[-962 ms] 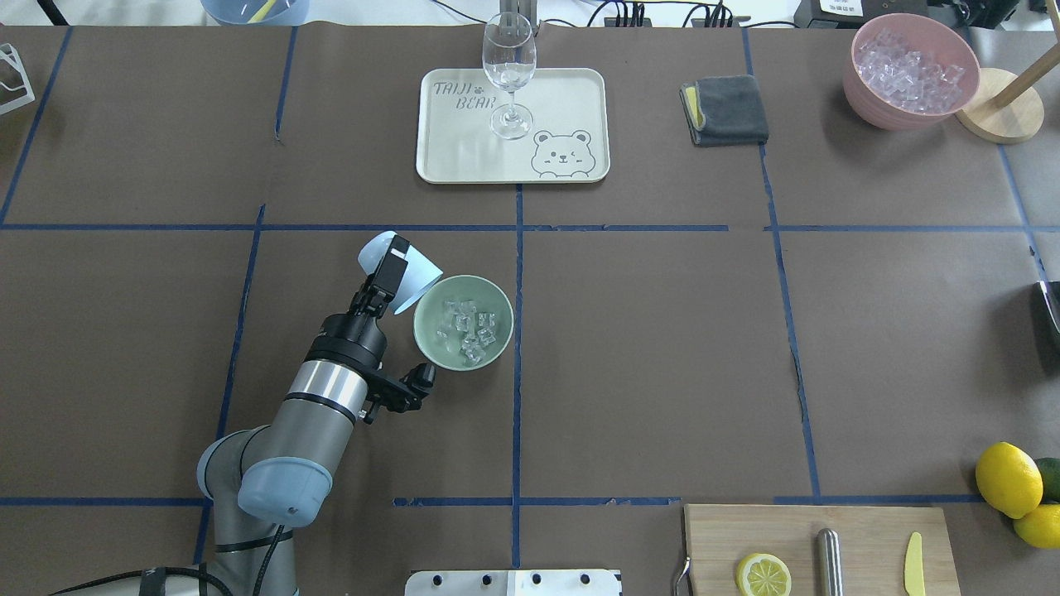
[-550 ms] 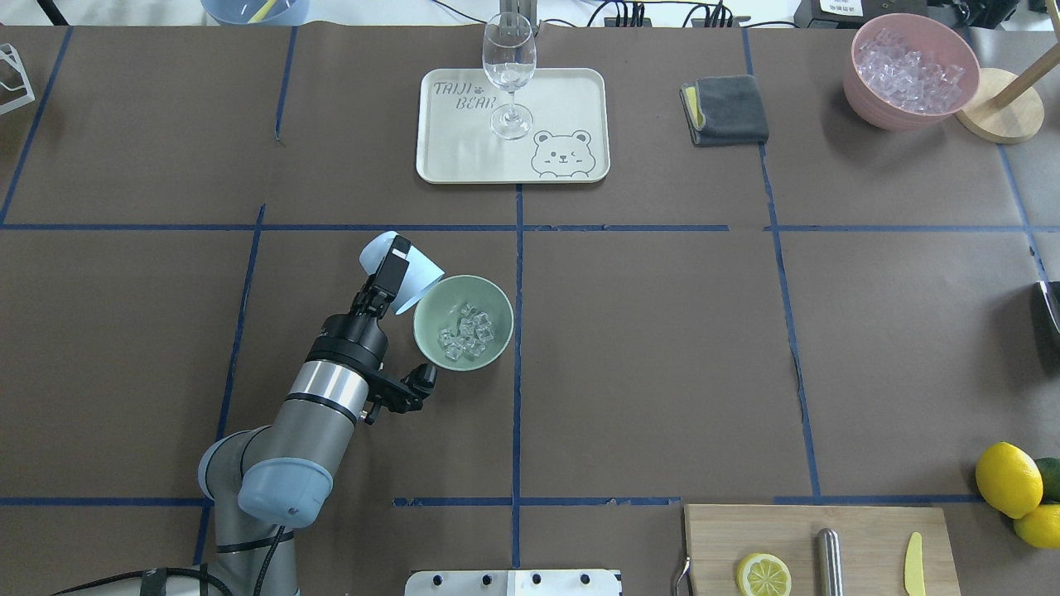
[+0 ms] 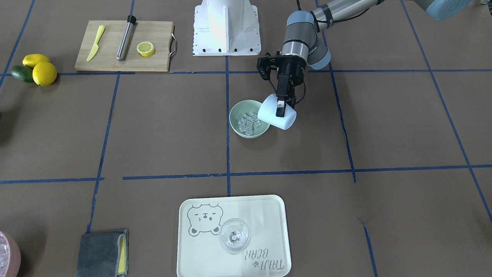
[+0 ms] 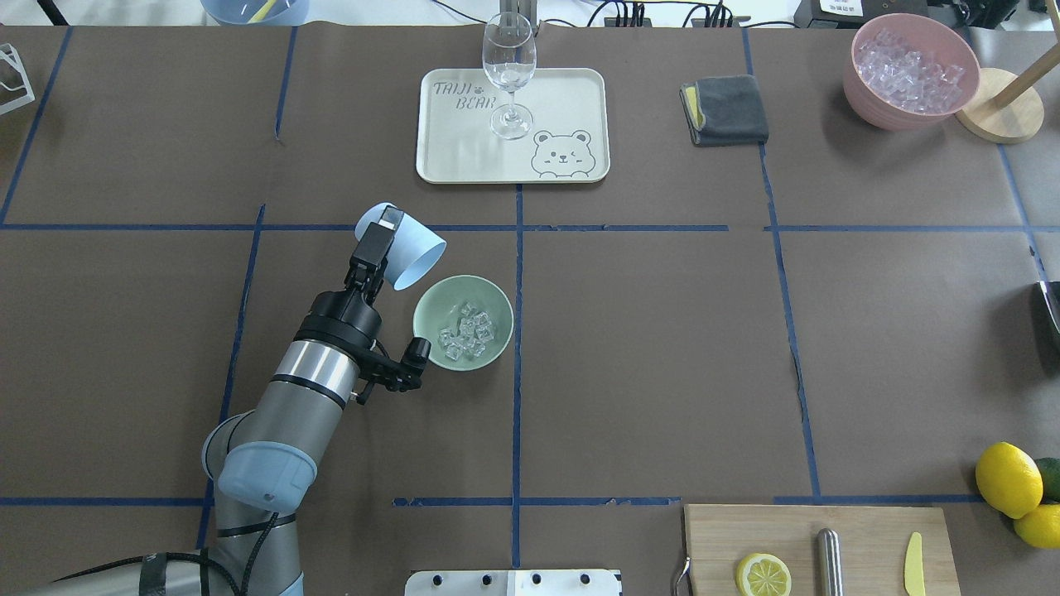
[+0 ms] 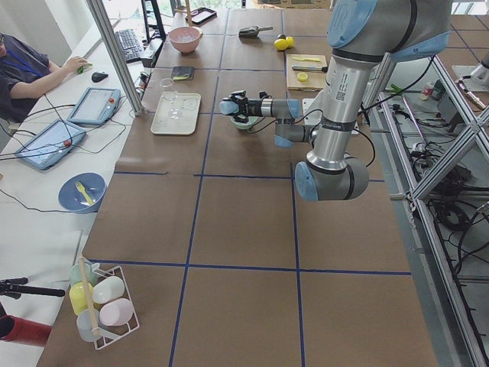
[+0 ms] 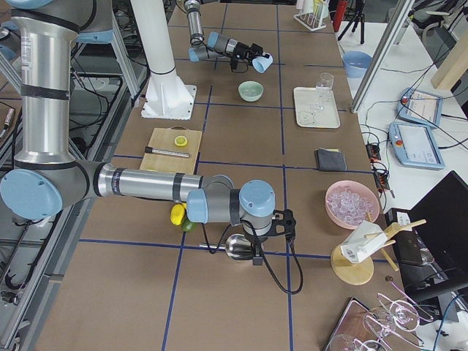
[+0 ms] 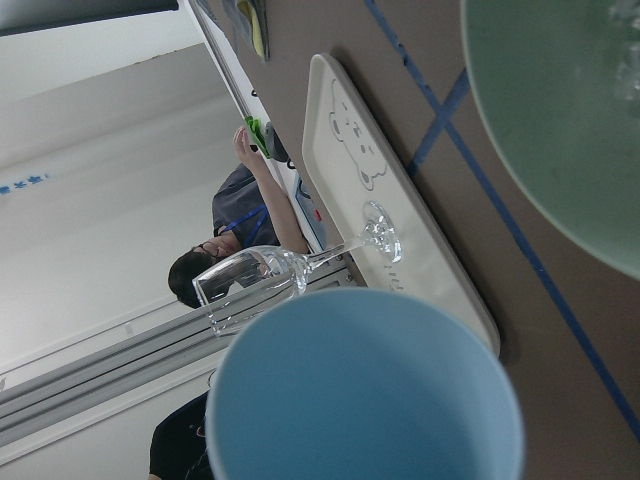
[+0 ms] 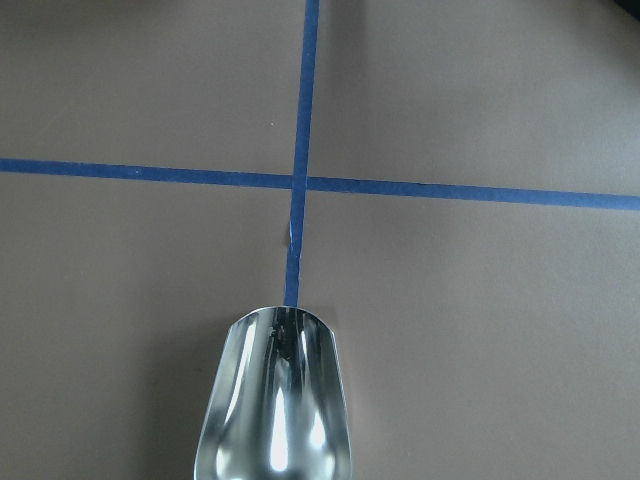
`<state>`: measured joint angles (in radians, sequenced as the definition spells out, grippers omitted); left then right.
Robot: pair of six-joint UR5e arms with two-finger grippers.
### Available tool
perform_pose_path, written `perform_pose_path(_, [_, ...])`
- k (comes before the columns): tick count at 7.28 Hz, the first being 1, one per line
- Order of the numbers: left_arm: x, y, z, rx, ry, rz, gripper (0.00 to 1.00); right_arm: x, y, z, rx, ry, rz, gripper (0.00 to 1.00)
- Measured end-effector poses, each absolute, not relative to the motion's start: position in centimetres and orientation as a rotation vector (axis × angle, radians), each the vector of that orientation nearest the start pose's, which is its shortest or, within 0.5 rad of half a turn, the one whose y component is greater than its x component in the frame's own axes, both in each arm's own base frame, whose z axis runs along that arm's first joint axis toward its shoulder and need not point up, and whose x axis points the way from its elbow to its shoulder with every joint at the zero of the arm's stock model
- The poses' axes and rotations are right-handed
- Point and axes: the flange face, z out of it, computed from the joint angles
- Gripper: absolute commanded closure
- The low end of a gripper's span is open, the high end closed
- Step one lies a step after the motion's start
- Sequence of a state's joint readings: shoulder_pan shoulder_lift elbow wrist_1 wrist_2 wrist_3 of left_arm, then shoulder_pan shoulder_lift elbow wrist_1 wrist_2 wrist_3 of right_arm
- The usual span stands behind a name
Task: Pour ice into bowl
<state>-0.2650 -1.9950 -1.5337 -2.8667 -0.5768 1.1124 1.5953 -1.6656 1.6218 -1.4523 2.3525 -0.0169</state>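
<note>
The pale mint-green bowl (image 4: 429, 308) stands left of the table's middle and holds a heap of small clear ice cubes (image 4: 466, 331). My left gripper (image 4: 377, 240) is shut on a light blue cup (image 4: 411, 255), which lies tilted with its mouth toward the bowl, just beyond the bowl's far left rim and apart from it. The front-facing view shows the bowl (image 3: 235, 115), the ice (image 3: 248, 121) and the cup (image 3: 277, 118). The left wrist view looks into the cup (image 7: 365, 400), and no ice shows in it. My right gripper (image 6: 256, 245) is open and empty above a metal scoop (image 8: 275, 400) on the table at the right end.
A cream bear tray (image 4: 464, 161) with a wine glass (image 4: 508, 70) stands at the far middle. A grey cloth (image 4: 727, 109) and a pink bowl heaped with ice (image 4: 911, 70) are at the far right. A cutting board (image 4: 816, 546) with a lemon half and lemons (image 4: 1008, 478) are at the near right.
The ice has settled into a heap in the bowl. My left gripper has lifted the blue cup a little higher.
</note>
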Motion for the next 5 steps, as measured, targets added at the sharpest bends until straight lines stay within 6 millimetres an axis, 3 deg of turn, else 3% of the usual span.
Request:
perform_pose_path(3, [49.6,-37.1,30.5,1.696,-0.155,0.73,1.0,7.4,-45.5,66.5,0.091,-0.78,-0.024,0.0])
perform_pose_path(5, [47.3,-38.8,32.8,1.651,0.267,0.539,1.0,7.4,-45.5,66.5,0.093,-0.779,-0.027,0.0])
